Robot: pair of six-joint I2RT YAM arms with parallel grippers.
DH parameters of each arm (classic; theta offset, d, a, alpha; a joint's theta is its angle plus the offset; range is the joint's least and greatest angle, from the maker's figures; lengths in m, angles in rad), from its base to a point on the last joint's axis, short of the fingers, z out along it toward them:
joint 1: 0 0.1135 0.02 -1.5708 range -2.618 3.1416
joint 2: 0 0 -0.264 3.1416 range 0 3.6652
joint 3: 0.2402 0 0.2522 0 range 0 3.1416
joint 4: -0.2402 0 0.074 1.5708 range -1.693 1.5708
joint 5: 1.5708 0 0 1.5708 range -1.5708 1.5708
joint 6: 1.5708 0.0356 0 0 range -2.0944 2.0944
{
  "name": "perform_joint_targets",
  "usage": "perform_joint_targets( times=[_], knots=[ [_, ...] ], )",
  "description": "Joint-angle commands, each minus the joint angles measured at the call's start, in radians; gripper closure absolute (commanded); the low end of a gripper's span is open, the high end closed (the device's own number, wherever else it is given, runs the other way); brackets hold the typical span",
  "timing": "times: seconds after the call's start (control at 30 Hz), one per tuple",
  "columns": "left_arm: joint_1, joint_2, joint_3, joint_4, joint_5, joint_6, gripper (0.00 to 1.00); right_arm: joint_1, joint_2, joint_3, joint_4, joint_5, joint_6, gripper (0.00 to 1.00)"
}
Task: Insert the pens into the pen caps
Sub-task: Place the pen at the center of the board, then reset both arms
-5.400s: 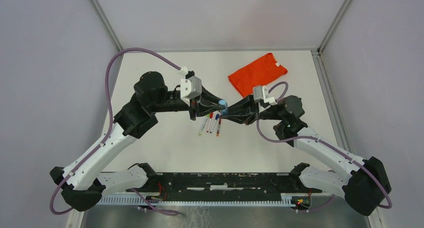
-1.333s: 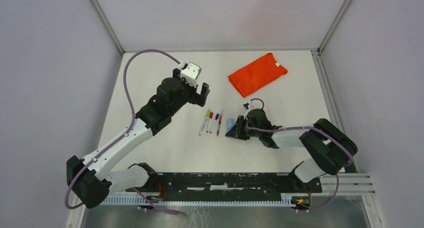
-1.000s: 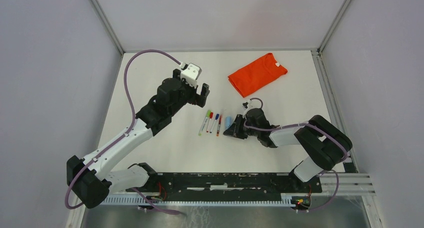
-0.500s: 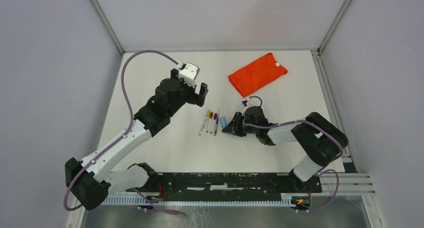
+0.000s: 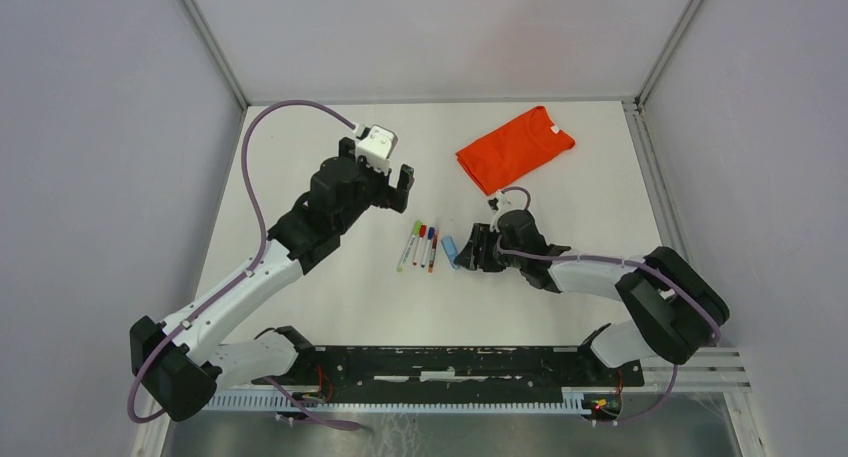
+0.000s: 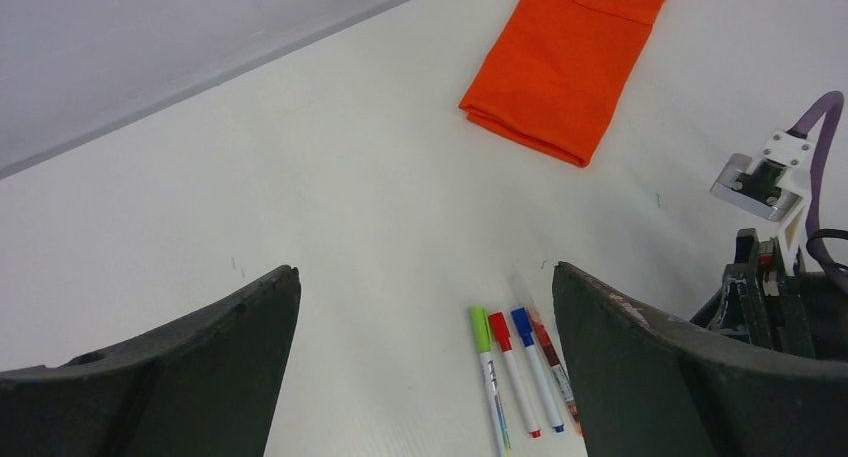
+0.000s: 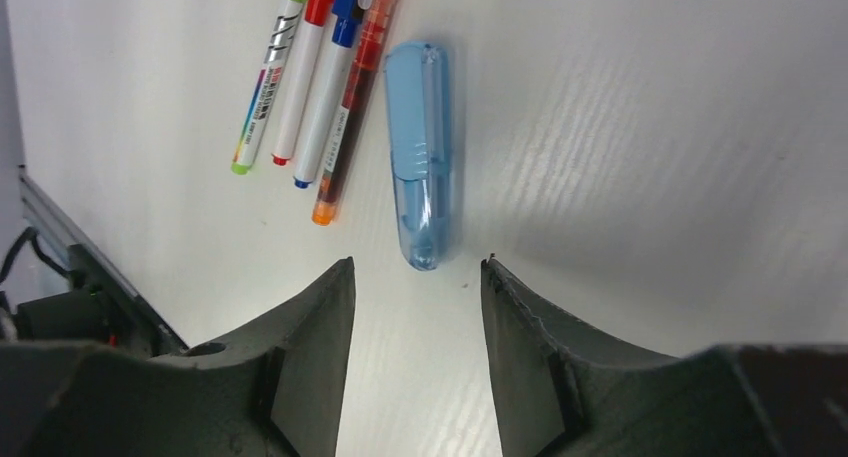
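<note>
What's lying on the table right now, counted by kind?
Pens: 4 (green pen, red pen, blue pen, orange pen)
Light blue cap: 1
Orange shirt: 1
Total: 6

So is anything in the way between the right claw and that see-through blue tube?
Nothing visible. The see-through light-blue plastic tube lies on bare white table just in front of the open right gripper; the four coloured pens lie beside it.

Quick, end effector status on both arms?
Left end effector: open, holding nothing.
Right end effector: open, holding nothing; the light blue cap lies loose just ahead of it.
</note>
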Motion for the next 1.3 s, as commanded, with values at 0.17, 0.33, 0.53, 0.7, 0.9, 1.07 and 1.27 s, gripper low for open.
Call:
perform_joint_targets(
  times=[0.17,0.33,0.53,0.7,0.9,1.07,1.27],
  knots=[
    [0.026,-0.022,-0.003,0.046,-0.038,-0.088,0.0,-0.003,-0.171,0.099,-0.268,0.199,-0.365,0.41],
    [0.027,-0.058,-0.017,0.062,-0.069,-0.134,0.0,-0.004,-0.32,0.089,-0.243,0.346,-0.507,0.37],
    [0.027,-0.107,-0.04,0.012,-0.222,-0.232,0.0,-0.004,-0.467,0.11,-0.247,0.482,-0.703,0.31],
    [0.027,-0.182,-0.101,-0.059,-0.371,-0.313,0.0,-0.006,-0.591,0.133,-0.245,0.559,-0.784,0.23],
    [0.026,-0.297,-0.177,-0.131,-0.459,-0.349,0.0,-0.005,-0.721,0.153,-0.265,0.589,-0.906,0.08],
    [0.027,-0.372,-0.218,-0.121,-0.449,-0.326,0.0,-0.005,-0.815,0.145,-0.277,0.586,-0.952,0.04],
    [0.026,-0.426,-0.267,-0.034,-0.449,-0.282,0.0,-0.005,-0.885,0.11,-0.239,0.545,-0.95,0.02]
  ],
)
